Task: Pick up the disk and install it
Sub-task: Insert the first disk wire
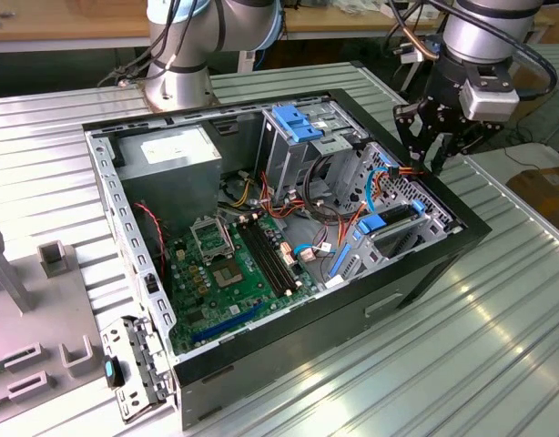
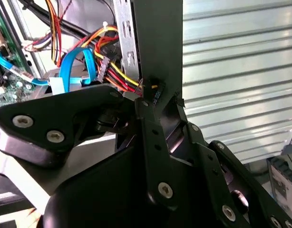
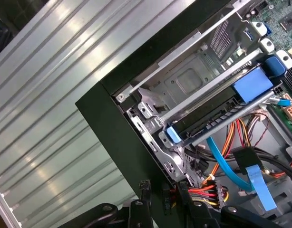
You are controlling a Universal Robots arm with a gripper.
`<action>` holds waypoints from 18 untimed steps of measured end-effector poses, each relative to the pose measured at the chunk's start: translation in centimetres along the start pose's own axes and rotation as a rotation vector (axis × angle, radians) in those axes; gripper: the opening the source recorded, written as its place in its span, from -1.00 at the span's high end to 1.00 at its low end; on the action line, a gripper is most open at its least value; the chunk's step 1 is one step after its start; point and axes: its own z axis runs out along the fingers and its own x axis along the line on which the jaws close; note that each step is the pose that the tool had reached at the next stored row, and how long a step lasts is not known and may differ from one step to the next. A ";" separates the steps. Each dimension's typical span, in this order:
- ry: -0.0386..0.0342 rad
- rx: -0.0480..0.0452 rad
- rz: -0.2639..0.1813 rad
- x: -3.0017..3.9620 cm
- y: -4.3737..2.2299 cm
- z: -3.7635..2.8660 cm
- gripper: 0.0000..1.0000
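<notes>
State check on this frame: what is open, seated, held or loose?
computer case, open, side panel off, lying on its side.
disk, sitting in the drive bay, not held.
gripper, at the case's wall beside the drive bay, off the disk.
blue bracket, resting on top of the metal cage.

The exterior view looks from high and some way off, slanting down on the whole open computer case [image 1: 352, 314], which lies on the ribbed counter [image 1: 507, 337]. Both wrist views sit close behind the pincer [image 1: 439, 155] and face along it to one corner of the case. They share the black wall [image 3: 117, 137] there and the orange and yellow cables [image 3: 210, 192].
</notes>
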 end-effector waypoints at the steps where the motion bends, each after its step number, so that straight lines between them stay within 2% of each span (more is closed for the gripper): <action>1: 0.0056 -0.0076 -0.002 -0.24 -0.35 -0.05 0.31; 4: 0.0105 -0.0142 -0.004 -0.43 -0.66 -0.07 0.31; 5: 0.0160 -0.0217 -0.006 -0.45 -0.73 -0.07 0.31; 9: 0.0261 -0.0358 -0.010 -0.66 -1.17 -0.09 0.31; 11: 0.0245 -0.0427 -0.011 -0.59 -1.32 -0.06 0.31; 18: 0.0240 -0.0429 -0.011 -0.60 -1.32 -0.02 0.31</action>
